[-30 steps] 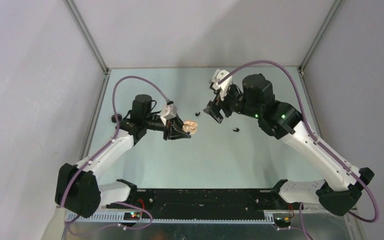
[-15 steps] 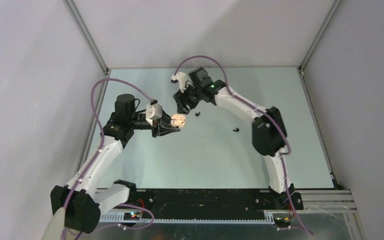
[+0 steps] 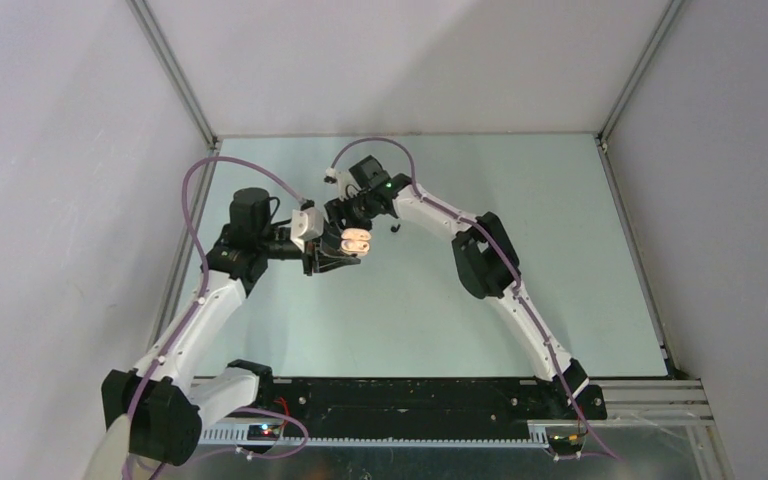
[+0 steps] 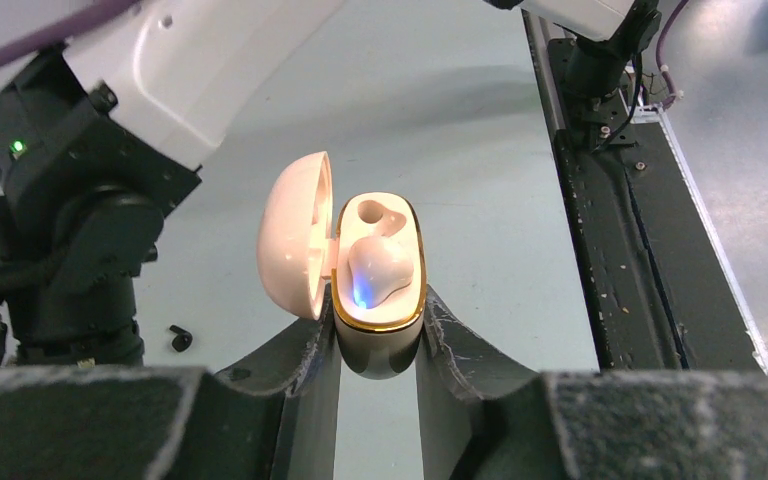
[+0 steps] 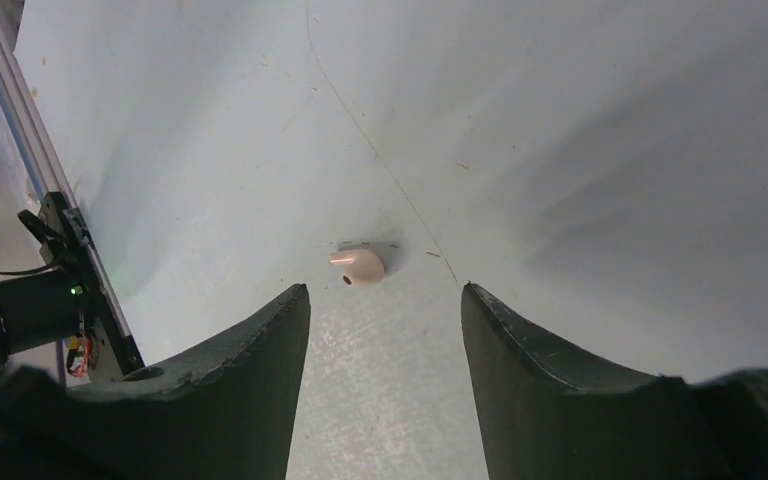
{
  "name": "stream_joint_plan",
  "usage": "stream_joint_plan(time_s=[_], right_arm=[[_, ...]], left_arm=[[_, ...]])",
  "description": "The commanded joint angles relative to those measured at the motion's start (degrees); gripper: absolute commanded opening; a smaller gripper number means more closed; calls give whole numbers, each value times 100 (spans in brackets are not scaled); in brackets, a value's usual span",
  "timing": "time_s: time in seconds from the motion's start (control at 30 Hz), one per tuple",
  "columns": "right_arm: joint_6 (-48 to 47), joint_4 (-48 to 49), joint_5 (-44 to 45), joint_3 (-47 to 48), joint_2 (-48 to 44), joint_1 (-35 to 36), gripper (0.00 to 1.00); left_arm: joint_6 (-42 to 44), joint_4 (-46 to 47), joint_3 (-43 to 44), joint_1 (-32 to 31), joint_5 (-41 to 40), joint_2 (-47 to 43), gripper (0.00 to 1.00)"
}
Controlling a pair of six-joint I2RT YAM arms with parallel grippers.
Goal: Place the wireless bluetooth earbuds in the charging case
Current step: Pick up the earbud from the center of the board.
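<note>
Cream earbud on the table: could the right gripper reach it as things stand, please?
Probably yes: the right gripper hangs open over the cream earbud, which lies alone on the table, with nothing in between.

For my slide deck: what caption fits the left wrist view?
Left gripper clamps an open cream charging case, one earbud seated, the other socket empty.

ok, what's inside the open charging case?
One cream-white earbud sits in the charging case, with a blue glow at its base. The socket beside it is empty. The case's lower sides are covered by the fingers of the left gripper.
</note>
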Motion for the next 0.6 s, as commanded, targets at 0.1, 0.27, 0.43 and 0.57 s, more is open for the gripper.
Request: stream_joint_plan(time_s=[0.1,0.27,0.43,0.57], right_arm=[[714,91,-409,280,434,92,58],[751,117,-615,320,574,155,58],[806,198,-781,312,700,171,57],[856,263,-867,331,805,199,57]], left_arm=[[170,48,259,45,215,37,0],[168,33,253,47,240,21,0],[180,44,219,53,248,-1,0],[182,71,203,51,261,7,0]])
